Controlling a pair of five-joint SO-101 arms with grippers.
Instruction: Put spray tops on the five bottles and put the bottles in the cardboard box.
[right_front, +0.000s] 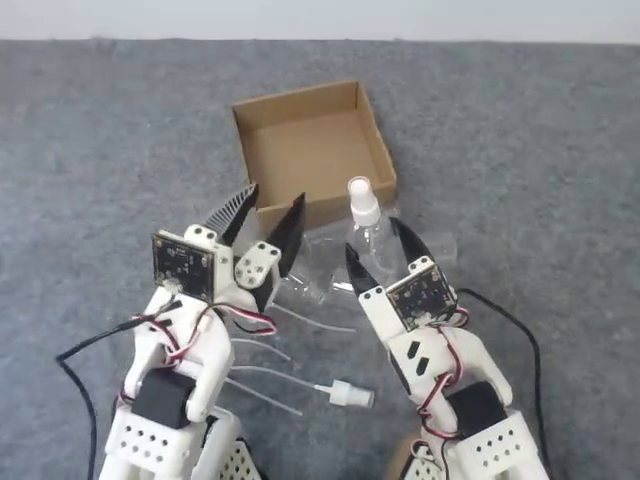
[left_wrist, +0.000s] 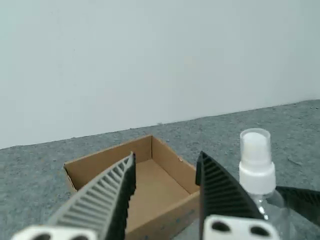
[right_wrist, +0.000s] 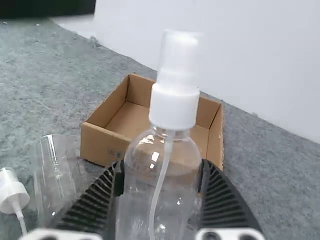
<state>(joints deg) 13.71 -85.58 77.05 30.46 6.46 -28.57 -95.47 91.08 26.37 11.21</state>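
Bottle (right_front: 366, 228) number one, clear plastic, has its white spray top (right_front: 361, 198) fitted and stands upright between the two dark fingers of the right end effector (right_front: 372, 238), which press against its sides in a firm grasp. The right wrist view confirms this, with the bottle's round body touching a finger on either side. The cardboard box (right_front: 315, 150) sits just beyond it, towards the far middle of the table (right_front: 90, 150), and has nothing in it, so no bottle has been packed yet. The held bottle is just beside the box's near right corner, outside it; whether it rests on the table or is lifted cannot be told. Uncapped bottles (right_front: 318, 268) lie on their sides between the two arms; how many is hard to tell because they are transparent. Nearer, a loose spray top (right_front: 350, 395) lies with its thin tube, beside other tubes. The left end effector (right_front: 275, 197) hangs partly open and grasping nothing, by the box's near left corner. Judged from this, one capping is done; the packing and the remaining cappings are left.
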